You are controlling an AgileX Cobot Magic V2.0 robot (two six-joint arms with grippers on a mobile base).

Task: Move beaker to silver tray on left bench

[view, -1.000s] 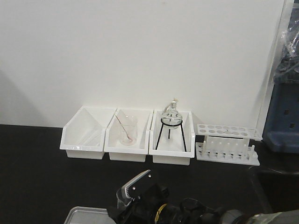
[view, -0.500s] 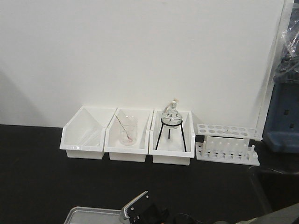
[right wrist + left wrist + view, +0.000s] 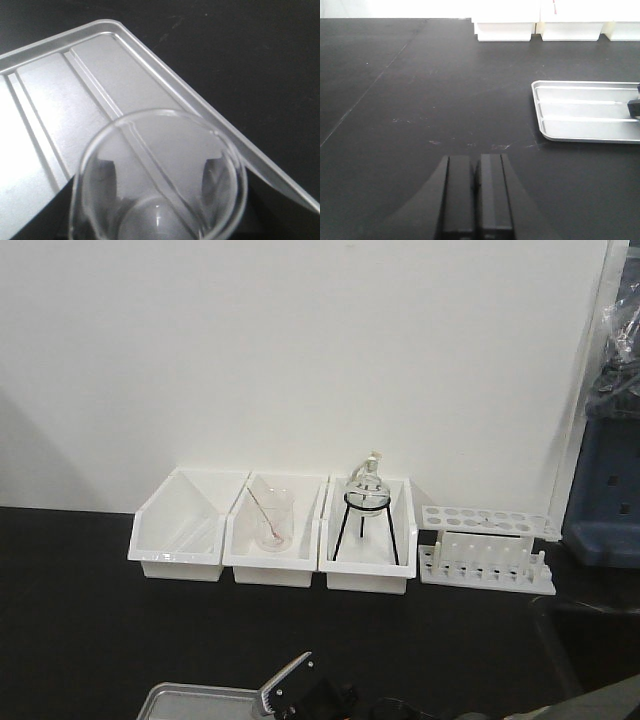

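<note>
Plain white wall [image 3: 300, 350] behind

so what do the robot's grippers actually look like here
The left gripper has two flat, matte black, rectangular fingers with squared edges. The right gripper shows in the front view as a black body with a silver-grey angled plate carrying small dark screws. No cables or markings are visible.

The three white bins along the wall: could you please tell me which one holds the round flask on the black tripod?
The rightmost white bin, next to the test tube rack, holds the round flask. The middle bin holds a beaker with a stirring rod; the left bin looks empty.
</note>
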